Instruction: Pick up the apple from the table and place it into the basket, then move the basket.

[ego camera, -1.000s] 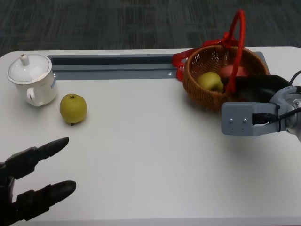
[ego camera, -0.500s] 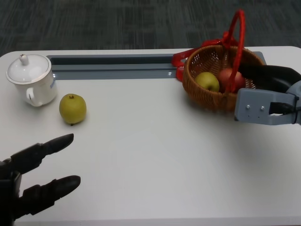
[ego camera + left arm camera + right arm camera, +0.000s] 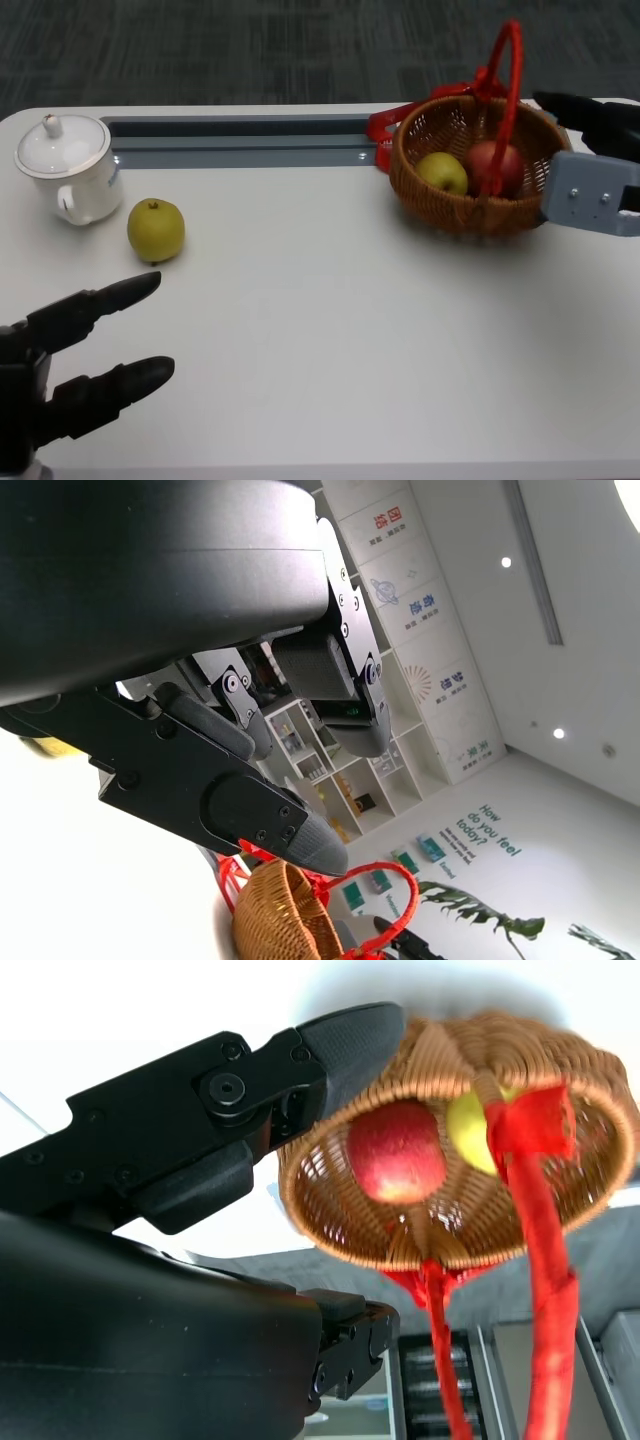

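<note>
In wicker basket (image 3: 470,205): round red apple (image 3: 497,162).

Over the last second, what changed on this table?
The right hand drew out of the basket to its right side, leaving the red apple inside beside the green fruit; it now holds nothing. The left hand crept slightly forward, open. The basket, the pear and the cup stayed put.

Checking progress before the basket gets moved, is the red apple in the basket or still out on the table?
In the basket. The red apple sits inside beside a yellow-green fruit, below the rim.
</note>
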`<state>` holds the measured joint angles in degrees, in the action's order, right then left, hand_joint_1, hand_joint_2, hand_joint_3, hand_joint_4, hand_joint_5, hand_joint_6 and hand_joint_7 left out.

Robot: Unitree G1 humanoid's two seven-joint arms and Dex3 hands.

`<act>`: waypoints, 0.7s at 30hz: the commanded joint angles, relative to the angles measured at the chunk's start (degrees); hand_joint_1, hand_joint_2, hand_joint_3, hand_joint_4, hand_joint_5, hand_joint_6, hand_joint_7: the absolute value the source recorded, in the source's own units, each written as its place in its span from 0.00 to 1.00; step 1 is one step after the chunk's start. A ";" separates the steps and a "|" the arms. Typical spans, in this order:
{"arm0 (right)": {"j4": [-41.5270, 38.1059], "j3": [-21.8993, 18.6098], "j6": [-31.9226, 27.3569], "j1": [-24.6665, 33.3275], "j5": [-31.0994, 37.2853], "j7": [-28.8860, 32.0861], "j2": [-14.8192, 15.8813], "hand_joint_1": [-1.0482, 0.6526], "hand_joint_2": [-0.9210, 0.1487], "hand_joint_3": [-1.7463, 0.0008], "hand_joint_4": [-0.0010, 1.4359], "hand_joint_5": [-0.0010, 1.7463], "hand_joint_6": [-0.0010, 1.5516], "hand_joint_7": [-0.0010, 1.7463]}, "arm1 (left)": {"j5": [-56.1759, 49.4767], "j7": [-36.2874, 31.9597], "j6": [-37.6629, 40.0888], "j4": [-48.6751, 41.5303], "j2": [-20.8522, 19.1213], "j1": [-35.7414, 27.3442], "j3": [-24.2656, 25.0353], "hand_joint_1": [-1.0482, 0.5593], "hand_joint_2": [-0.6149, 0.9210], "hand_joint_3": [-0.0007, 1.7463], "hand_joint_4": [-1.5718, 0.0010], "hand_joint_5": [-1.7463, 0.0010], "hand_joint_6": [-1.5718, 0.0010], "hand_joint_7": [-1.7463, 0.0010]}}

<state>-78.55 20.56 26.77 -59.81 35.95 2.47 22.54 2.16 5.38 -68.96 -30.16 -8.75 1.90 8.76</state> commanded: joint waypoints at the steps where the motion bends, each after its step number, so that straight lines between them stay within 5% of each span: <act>1: 1.08 -1.88 2.34 0.78 -2.25 0.15 2.79 0.02 0.07 1.00 0.10 0.00 0.06 0.00 | 1.04 0.83 0.26 -0.22 -1.52 0.60 -0.11 0.27 0.91 0.00 0.36 0.99 0.38 0.99; 11: 3.00 -5.40 12.93 6.48 -6.36 2.01 7.39 0.03 0.05 0.99 0.14 0.01 0.09 0.01 | 2.22 2.05 0.66 -1.02 -2.28 2.02 -0.38 0.28 0.90 0.00 0.35 0.98 0.38 1.00; 21: 10.67 -8.54 31.60 17.53 -9.36 9.19 6.90 0.19 0.08 1.00 0.19 0.01 0.15 0.01 | 3.75 4.35 1.03 -1.71 -3.66 3.63 -1.06 0.28 0.90 0.00 0.37 0.99 0.42 1.00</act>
<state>-69.45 13.10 56.12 -44.08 27.48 9.38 29.24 4.89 9.20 -68.22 -31.54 -11.13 5.19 7.40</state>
